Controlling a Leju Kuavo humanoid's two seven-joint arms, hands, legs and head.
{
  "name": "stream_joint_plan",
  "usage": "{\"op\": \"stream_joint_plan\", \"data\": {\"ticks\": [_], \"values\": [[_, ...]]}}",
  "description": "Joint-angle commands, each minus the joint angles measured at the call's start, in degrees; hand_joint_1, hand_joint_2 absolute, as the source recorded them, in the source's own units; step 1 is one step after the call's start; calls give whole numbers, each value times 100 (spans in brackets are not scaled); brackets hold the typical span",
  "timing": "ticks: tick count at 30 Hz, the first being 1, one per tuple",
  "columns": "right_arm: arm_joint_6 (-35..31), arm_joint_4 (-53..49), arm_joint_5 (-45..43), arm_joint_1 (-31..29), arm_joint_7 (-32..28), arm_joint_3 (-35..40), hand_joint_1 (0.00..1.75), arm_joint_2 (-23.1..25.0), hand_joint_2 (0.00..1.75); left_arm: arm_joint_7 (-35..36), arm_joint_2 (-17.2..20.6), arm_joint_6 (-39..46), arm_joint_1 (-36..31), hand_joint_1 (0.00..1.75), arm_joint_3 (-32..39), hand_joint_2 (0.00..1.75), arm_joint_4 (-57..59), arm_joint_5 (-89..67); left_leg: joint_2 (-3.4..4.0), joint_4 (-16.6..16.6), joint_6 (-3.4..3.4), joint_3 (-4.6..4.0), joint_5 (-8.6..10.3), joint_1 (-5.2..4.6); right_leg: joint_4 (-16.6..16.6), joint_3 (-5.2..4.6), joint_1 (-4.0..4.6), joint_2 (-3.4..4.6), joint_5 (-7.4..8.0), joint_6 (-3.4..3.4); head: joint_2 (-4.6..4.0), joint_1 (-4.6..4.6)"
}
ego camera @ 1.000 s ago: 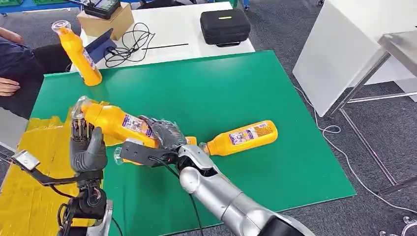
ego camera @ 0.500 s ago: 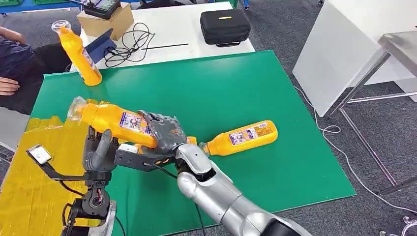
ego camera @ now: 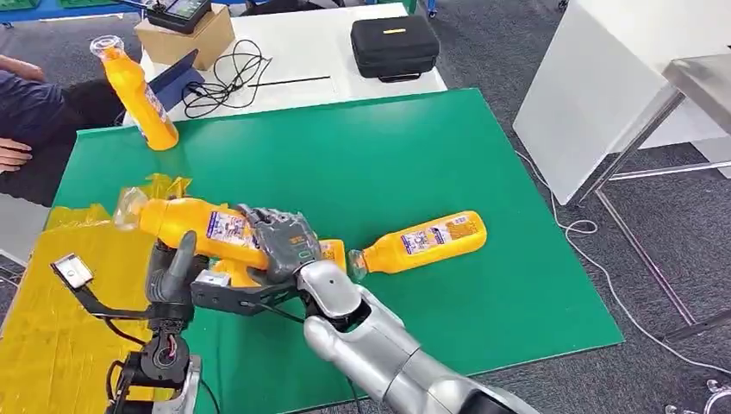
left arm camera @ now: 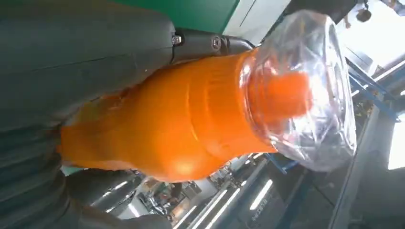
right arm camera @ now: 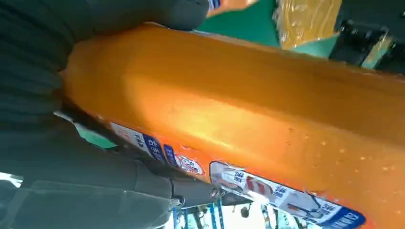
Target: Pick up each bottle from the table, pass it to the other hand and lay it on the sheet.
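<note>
Head view: right robot hand (ego camera: 280,241) gripping bottle (ego camera: 194,222) at its base end, cap end pointing left; left robot hand (ego camera: 172,267) open underneath, not gripping.

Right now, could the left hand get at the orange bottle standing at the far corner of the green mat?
Probably not: the left hand is open under the bottle held by the right hand, and the standing bottle is well beyond it.

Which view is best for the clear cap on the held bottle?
Left wrist view: the clear cap is close and unobstructed on the held bottle. Head view shows it small. Right wrist view shows the bottle's body and label.
</note>
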Motion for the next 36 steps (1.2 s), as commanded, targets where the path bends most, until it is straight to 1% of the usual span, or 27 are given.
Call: {"op": "stream_joint_plan", "data": {"ticks": [1,3,4,5,6,11,13,14,16,17,19,20,21,22,23,24,28,29,30,31,33,36], "values": [[331,239,0,-42,272,1079,175,-142,175,133,68,-33,-201,0,30,175,195,-87,0,-7,-7,38,-11,1,-7,40,2,-9,-13,1,0,4],[207,312,144,-83,484,1230,175,-142,175,109,56,-7,-158,0,68,175,139,-93,3,-8,-4,18,-4,-1,-6,19,0,-2,-4,0,0,4],[223,344,128,-78,490,1203,175,-142,175,118,53,-12,-144,0,63,175,124,-94,1,-8,-7,34,-10,2,-7,37,3,-8,-12,-1,0,4],[216,379,127,-89,486,1166,175,-142,175,151,50,-25,-146,0,32,175,138,-93,-1,-6,-4,14,-2,1,-7,17,2,-6,-4,-1,0,4],[202,392,135,-92,470,1150,175,-142,175,179,49,-38,-155,0,12,175,160,-73,-6,-7,-6,32,-9,0,-5,36,2,-15,-14,-1,0,4],[202,392,135,-92,470,1150,175,-142,175,179,49,-38,-155,0,12,175,160,-73,-8,-7,-3,11,0,-1,-5,14,1,-13,-4,0,0,4],[196,381,123,-91,426,1120,175,-142,175,208,48,-48,-185,0,-19,175,225,-39,-11,-6,-7,42,-12,2,-5,48,4,-21,-19,-2,0,4],[192,376,121,-82,406,1108,175,-142,175,229,56,-52,-201,0,-43,175,271,-11,-9,-7,-5,26,-6,0,-6,30,2,-16,-11,-1,0,4],[143,401,229,-95,429,1091,175,-142,175,252,62,-65,-230,0,-87,175,334,24,-16,-5,-8,45,-14,3,-5,53,5,-28,-22,-2,0,4],[142,412,235,-99,429,1073,175,-142,175,252,59,-68,-237,0,-96,175,341,23,-16,-8,-4,25,-3,0,-6,30,1,-23,-11,-1,0,4],[156,472,268,-123,415,1022,175,-142,175,268,37,-67,-293,0,-132,175,427,53,-19,-7,-7,44,-11,2,-6,51,4,-30,-20,-1,0,4],[157,475,267,-123,415,1019,175,-142,175,268,30,-67,-307,0,-137,175,426,53,-18,-7,-4,24,-3,0,-7,30,2,-25,-11,0,0,4],[174,490,263,-121,409,1006,175,-142,175,271,32,-61,-357,0,-145,175,505,69,-22,-6,-6,39,-9,2,-6,47,4,-32,-18,-1,0,4],[173,486,261,-116,402,1005,175,-142,175,271,37,-59,-372,47,-153,175,525,69,-19,-7,-4,21,-1,0,-6,25,1,-26,-10,0,0,4],[180,467,254,-106,389,1013,175,-142,175,262,32,-59,-390,175,-149,175,555,92,-24,-7,-5,30,-4,0,-6,37,2,-33,-15,0,0,4],[200,442,254,-96,384,1036,175,-142,175,251,28,-60,-409,175,-148,175,564,104,-18,-6,-3,15,0,1,-7,19,2,-24,-7,0,0,7],[261,431,267,-85,392,1085,175,-142,175,218,12,-39,-426,175,-121,175,544,118,-21,-4,-6,30,-7,2,-4,35,4,-31,-16,-1,0,2],[261,431,267,-85,392,1085,175,-142,175,218,12,-39,-426,175,-121,175,544,118,-15,-5,-3,15,-1,0,-5,18,2,-21,-8,-1,0,4],[261,431,267,-85,392,1085,175,-142,175,218,12,-39,-426,175,-121,175,544,118,-19,-4,-5,26,-5,2,-4,31,4,-27,-14,-1,0,5],[261,431,267,-85,392,1085,175,-142,175,218,12,-39,-426,175,-121,175,544,118,-10,-6,-3,15,-1,0,-6,16,2,-16,-7,0,0,2],[261,431,267,-85,392,1085,175,-142,175,218,12,-39,-426,175,-121,175,544,118,-16,-5,-5,26,-5,2,-6,30,3,-24,-13,-1,0,4],[261,431,267,-85,392,1085,175,-142,175,218,12,-39,-426,175,-121,175,544,118,-11,-5,-3,12,0,1,-6,14,2,-16,-6,0,0,4]]}}
